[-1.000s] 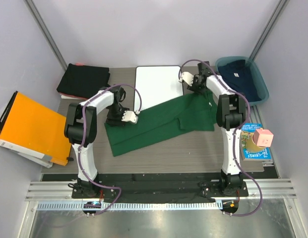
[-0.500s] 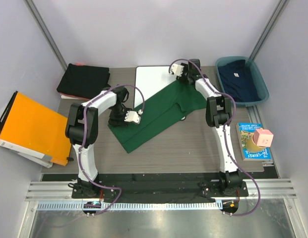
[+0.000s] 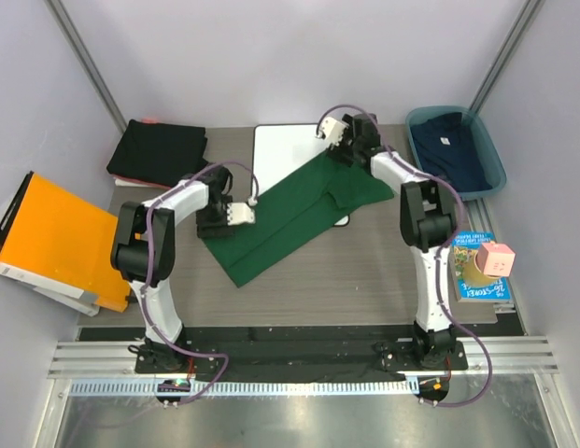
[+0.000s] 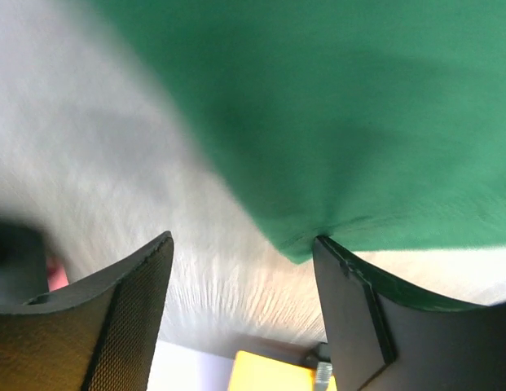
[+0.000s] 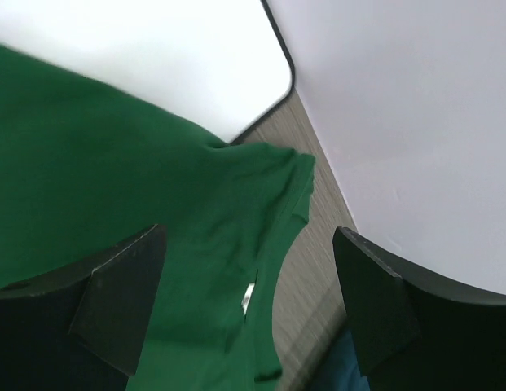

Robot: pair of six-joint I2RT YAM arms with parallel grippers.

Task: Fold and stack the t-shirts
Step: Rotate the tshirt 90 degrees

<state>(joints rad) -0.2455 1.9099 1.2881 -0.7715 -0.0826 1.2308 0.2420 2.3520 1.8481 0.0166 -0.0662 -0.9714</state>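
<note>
A dark green t-shirt [image 3: 290, 219] lies spread in a slanting band across the table, its upper part over the white board [image 3: 290, 149]. My right gripper [image 3: 348, 149] hovers open above its neck end; in the right wrist view the collar and small label [image 5: 248, 297] show below the spread gripper [image 5: 248, 238], which holds nothing. My left gripper [image 3: 215, 222] is open at the shirt's left edge; a cloth corner [image 4: 301, 251] touches the tip of one finger [image 4: 350, 301]. Black folded t-shirts [image 3: 159, 149] sit at the back left. A navy t-shirt [image 3: 453, 154] lies in the bin.
The teal bin [image 3: 495, 173] stands at the back right. An orange folder [image 3: 56, 243] lies off the table's left side. A book with a pink cube [image 3: 497, 259] on it sits at the right edge. Grey walls close the back and sides.
My right gripper has opened and released the green shirt's neck end after carrying it left onto the white board. The left gripper opened wider and shifted slightly left.
</note>
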